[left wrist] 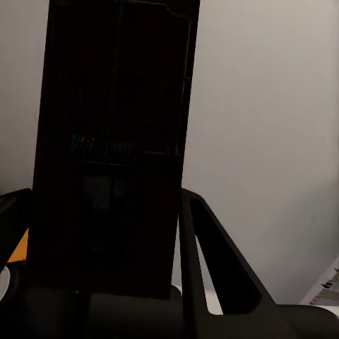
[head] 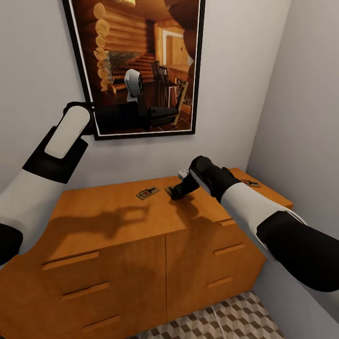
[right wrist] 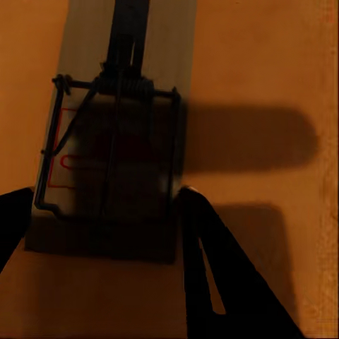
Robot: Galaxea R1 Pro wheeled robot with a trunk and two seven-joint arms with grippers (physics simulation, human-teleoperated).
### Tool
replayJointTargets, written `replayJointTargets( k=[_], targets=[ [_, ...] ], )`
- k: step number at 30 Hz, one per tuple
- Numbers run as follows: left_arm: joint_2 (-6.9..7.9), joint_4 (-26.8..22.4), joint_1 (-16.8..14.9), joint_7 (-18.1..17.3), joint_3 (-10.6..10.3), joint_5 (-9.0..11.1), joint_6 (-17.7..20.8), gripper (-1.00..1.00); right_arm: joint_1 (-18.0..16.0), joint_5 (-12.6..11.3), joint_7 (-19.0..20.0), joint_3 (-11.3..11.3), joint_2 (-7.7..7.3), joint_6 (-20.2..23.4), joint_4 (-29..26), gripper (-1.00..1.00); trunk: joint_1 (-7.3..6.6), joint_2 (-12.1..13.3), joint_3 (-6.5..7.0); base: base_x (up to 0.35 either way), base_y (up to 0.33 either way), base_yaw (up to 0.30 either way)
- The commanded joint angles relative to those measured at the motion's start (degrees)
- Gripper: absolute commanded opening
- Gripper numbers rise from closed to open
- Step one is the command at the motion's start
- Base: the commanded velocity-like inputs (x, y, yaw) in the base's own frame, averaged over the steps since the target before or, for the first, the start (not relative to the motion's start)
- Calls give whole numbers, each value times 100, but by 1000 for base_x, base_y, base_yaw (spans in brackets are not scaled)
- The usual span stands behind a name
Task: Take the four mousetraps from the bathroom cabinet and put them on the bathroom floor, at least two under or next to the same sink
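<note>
Early stage: no mousetrap on the floor (head: pixel 226 315) yet. Left end effector (left wrist: pixel 106 268) is raised by the wall picture (head: pixel 141 61), clenched on one mousetrap (left wrist: pixel 113 141). Right end effector (head: pixel 175 192), fingers spread, straddles another (right wrist: pixel 113 162) on the cabinet (head: pixel 108 221) top. Two more remain there (head: pixel 147 192) (head: pixel 249 182).

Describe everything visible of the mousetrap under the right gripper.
The mousetrap is a small flat rectangular slab, wood-like, carrying a dark wire frame, a coiled spring across its width and a faint red mark on its face. It lies flat on the glossy orange-brown cabinet top, in the arm's shadow. The right gripper is lowered over it, one finger on each side. Whether the fingers touch it cannot be told from the right wrist view.
</note>
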Motion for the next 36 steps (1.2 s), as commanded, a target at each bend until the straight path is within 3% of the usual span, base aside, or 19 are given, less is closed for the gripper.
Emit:
replayJointTargets(
  k=[1, 36],
  targets=[
    [4, 3, -8, -58, -10, -48, -5, -100, 58, -102, -17, 59, -4, 30, 217, -100, 0, -2, -8, 0, 0, 0],
    [4, -15, -8, -66, -10, -40, -5, -100, 61, -103, -13, 60, -39, 30, 203, -100, 0, -2, -8, -12, 0, 0]
  ],
)
